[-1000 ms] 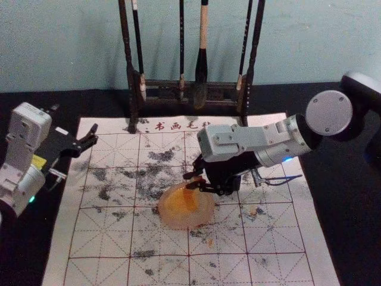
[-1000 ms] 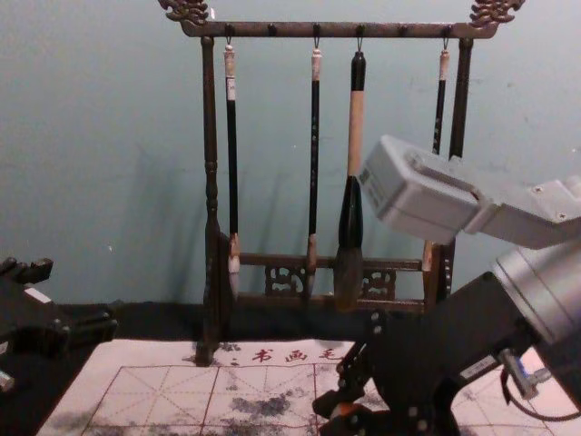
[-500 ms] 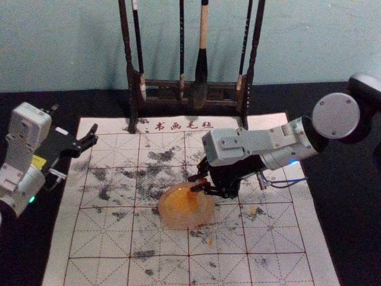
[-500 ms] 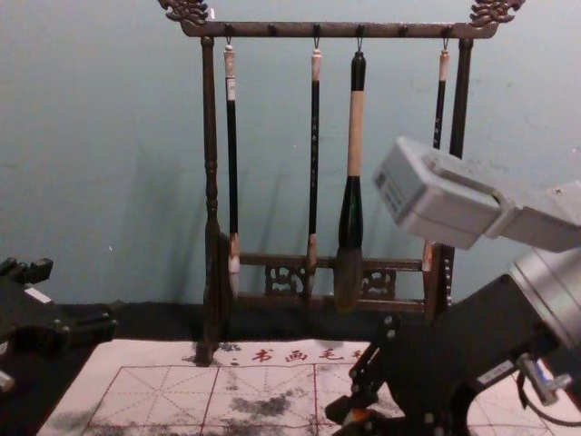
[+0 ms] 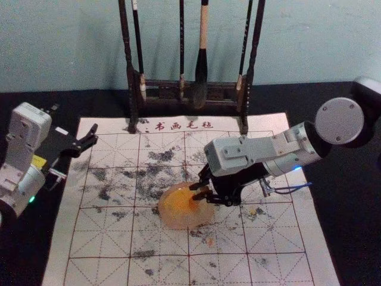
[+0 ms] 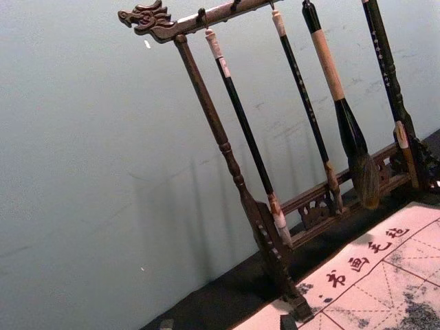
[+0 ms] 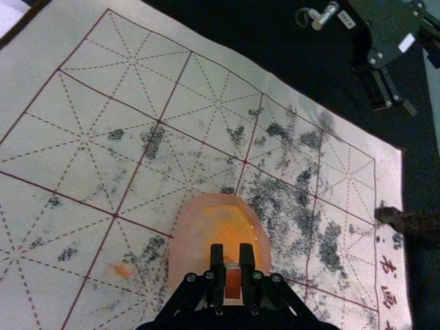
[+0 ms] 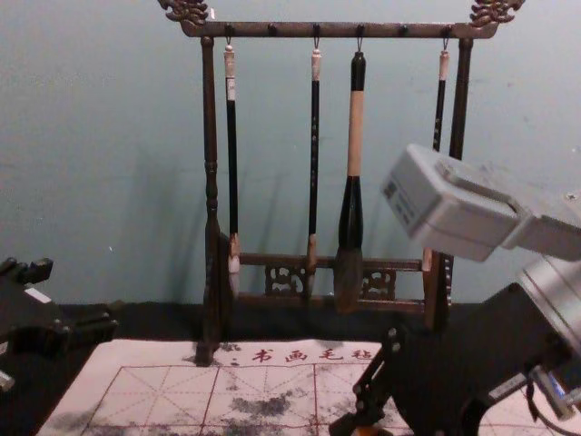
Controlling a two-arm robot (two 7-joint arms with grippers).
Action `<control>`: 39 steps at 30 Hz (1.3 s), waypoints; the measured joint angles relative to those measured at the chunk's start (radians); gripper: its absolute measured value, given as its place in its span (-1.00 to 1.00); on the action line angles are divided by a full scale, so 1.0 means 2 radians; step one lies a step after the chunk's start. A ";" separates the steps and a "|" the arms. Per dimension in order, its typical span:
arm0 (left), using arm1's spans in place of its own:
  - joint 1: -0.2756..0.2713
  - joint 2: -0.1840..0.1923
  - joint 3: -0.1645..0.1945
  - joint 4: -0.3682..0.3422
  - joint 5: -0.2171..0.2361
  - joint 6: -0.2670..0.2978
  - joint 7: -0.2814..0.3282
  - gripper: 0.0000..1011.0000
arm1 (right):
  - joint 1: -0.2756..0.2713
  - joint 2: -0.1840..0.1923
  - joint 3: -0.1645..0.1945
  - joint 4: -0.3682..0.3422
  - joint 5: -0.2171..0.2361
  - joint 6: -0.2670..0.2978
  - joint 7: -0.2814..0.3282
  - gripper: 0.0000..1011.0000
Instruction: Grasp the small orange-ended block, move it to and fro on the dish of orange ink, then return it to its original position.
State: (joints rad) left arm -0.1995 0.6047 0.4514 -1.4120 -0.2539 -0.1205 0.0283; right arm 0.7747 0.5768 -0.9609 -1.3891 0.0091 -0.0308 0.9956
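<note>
The right gripper (image 5: 196,191) reaches in from the right over the far right part of the dish, its fingers clamped on the small block (image 7: 233,283). The block sits between the fingertips, its orange-red side showing, above the orange ink (image 5: 180,201); whether its lower end touches the ink cannot be told. Around the ink, the dish (image 5: 172,221) shows a pale pink, rounded rim, and it lies near the middle of the mat (image 5: 110,238). The mat is white, ruled with red squares and dashed lines, and dark smudges are scattered over it, thickest to the left of the dish and on its far side. Small orange stains mark it to the right of the dish and on its near side.

Red characters (image 5: 184,126) run along the mat's far edge. There a dark carved wooden stand (image 8: 210,182) rises with its feet at the mat, and four brushes hang from its top bar, the thick one (image 8: 355,136) third from the left. Behind it is a pale blue-green wall (image 8: 109,136). At the far left, the left gripper (image 5: 93,136) is parked by the mat's left edge, fingers apart with nothing between them.
</note>
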 joint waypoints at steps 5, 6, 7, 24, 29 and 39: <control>0.000 0.000 0.000 0.000 0.000 0.000 0.000 0.98 | -0.001 0.001 -0.003 -0.005 0.000 -0.001 0.005 -0.73; 0.000 0.000 0.000 0.000 0.000 0.000 0.000 0.98 | -0.001 0.001 -0.003 -0.005 0.000 -0.002 0.005 -0.73; 0.000 0.000 0.000 0.000 0.000 0.000 0.000 0.98 | -0.001 0.001 -0.004 -0.006 0.000 -0.002 0.006 -0.73; 0.000 0.000 0.000 0.000 0.000 0.000 0.000 0.98 | 0.004 -0.017 -0.011 0.005 0.005 -0.011 0.007 -0.73; 0.000 0.000 0.000 0.000 0.000 0.000 0.000 0.98 | 0.008 -0.026 -0.014 0.017 0.005 -0.013 0.007 -0.73; 0.000 0.000 0.000 0.000 0.000 0.000 0.000 0.98 | 0.016 -0.041 -0.015 0.037 0.006 -0.017 0.004 -0.73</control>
State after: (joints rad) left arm -0.1995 0.6047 0.4514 -1.4120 -0.2539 -0.1205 0.0283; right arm 0.8069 0.4954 -0.9912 -1.3152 0.0207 -0.0643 1.0040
